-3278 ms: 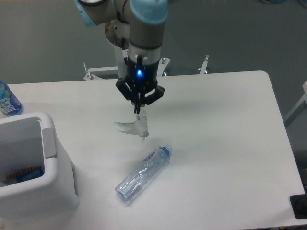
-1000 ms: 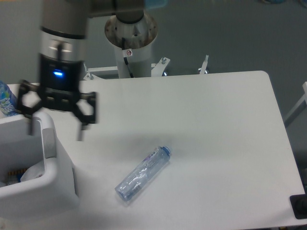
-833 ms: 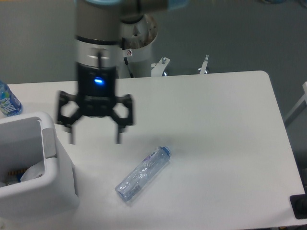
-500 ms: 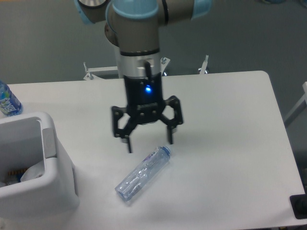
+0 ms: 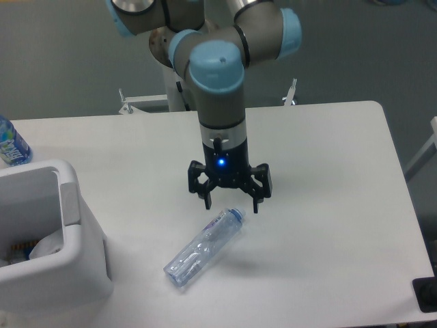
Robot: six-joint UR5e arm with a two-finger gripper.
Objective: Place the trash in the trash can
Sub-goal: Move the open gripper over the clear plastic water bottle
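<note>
A clear crushed plastic bottle (image 5: 203, 247) with a bluish cap lies on the white table, its cap end pointing up and right. My gripper (image 5: 232, 206) hangs open well above the cap end, holding nothing. The crumpled white paper wrapper (image 5: 46, 245) lies inside the trash can (image 5: 68, 273), a boxy white bin with a grey panel on its rim at the front left of the table.
A bottle with a bright blue label (image 5: 11, 143) stands at the far left edge, behind the bin. Some dark and orange items lie at the bin's bottom. A black object (image 5: 427, 294) sits at the table's front right corner.
The gripper carried the wrapper to the bin, let it go there, then swung back right, open, and came over the bottle's cap end.
</note>
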